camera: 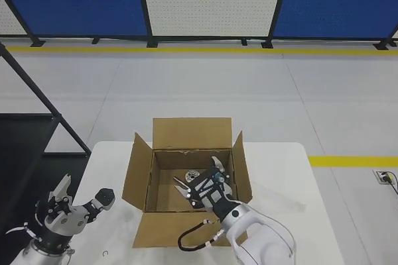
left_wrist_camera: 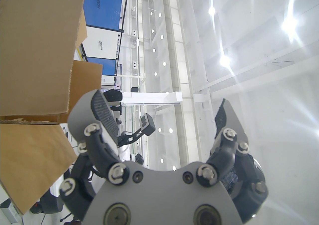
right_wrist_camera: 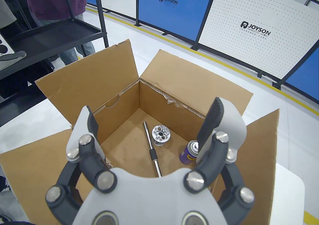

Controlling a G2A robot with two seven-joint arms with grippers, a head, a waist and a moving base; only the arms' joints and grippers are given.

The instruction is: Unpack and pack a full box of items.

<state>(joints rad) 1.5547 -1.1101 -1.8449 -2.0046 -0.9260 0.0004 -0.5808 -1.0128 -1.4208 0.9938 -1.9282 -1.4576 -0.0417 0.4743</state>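
An open cardboard box [camera: 191, 132] stands in the middle of the white table [camera: 285, 199], all flaps spread. On its floor lie a thin metal rod [right_wrist_camera: 150, 147], a round metal disc [right_wrist_camera: 161, 134] and a blue spray can [right_wrist_camera: 188, 152] that stands upright by one wall. My right gripper [right_wrist_camera: 152, 105] hangs open above the box's near side [camera: 196, 175], holding nothing. My left gripper [camera: 86, 190] sits left of the box, high by the table's near-left corner. It is open and empty, pointing up past a box flap [left_wrist_camera: 37, 49] toward the ceiling [left_wrist_camera: 160, 97].
A black metal shelf [camera: 20, 139] stands just off the table's left side. A small dark ring [camera: 105, 253] lies on the table near the front left. Bare tabletop extends to the right of the box. Blue and white partition panels [camera: 212, 16] line the far floor.
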